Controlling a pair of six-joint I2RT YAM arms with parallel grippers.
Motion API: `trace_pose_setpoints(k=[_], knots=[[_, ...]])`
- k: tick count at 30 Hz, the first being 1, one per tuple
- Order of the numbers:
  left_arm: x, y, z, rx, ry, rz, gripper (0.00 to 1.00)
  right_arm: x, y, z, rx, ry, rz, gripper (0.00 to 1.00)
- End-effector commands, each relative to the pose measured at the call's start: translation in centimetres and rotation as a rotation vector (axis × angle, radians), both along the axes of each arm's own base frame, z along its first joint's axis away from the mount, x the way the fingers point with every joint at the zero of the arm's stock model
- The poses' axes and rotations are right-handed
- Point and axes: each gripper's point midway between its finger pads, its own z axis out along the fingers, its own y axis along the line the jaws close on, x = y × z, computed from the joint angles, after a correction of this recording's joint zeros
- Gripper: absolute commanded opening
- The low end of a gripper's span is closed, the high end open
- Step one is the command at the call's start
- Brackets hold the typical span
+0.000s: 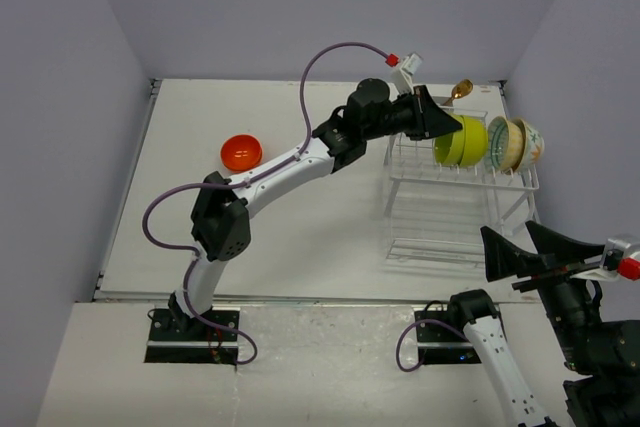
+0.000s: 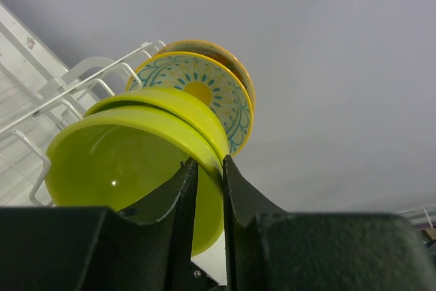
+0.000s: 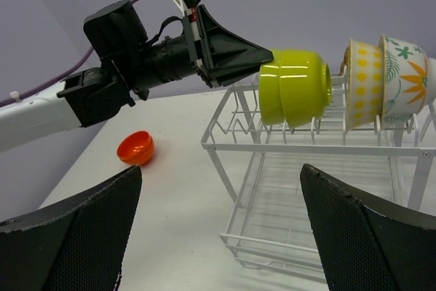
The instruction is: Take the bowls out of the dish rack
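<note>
only one bowl is being counted as done so far: the orange-red bowl is sitting out on the counter, toward the far left corner and well apart from the dish rack. the rack is parked along the right edge, up toward the far right corner, and four bowls look to be left on its top tier, all standing on edge. the front lime-green bowl is being pinched at the rim by the left gripper, jaws clamped on it. it isn't lifted clear of the wires yet, as far as can be told. a second green bowl is nested right behind it, and two patterned bowls are being left untouched past those. the right gripper is being held spread wide by the near right corner, holding nothing. roughly a fifth done, at a guess.
</note>
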Motion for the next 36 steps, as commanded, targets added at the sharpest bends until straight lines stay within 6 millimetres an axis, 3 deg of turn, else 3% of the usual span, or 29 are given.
trace_pose_setpoints(k=[1, 7, 13, 18, 30, 36], knots=[[1.3, -0.2, -2.4, 0.066, 0.009, 0.043, 0.20, -0.2, 0.0, 0.2, -0.013, -0.015, 0.007, 0.99], [1.8, 0.2, -2.5, 0.109, 0.002, 0.091, 0.22, -0.1, 0.0, 0.1, -0.015, -0.012, 0.005, 0.99], [2.1, 0.9, -3.3, 0.178, 0.012, 0.142, 0.33, 0.0, 0.0, 0.1, -0.017, -0.011, 0.005, 0.99], [2.2, 0.9, -2.9, 0.192, -0.003, 0.158, 0.30, 0.2, 0.1, 0.0, -0.017, -0.008, 0.005, 0.99], [1.8, -0.1, -4.6, 0.242, 0.017, 0.150, 0.30, 0.3, 0.1, -0.1, -0.019, -0.007, 0.007, 0.99], [1.8, -0.1, -4.7, 0.252, 0.019, 0.156, 0.35, 0.2, 0.1, -0.2, -0.021, -0.007, 0.006, 0.99]])
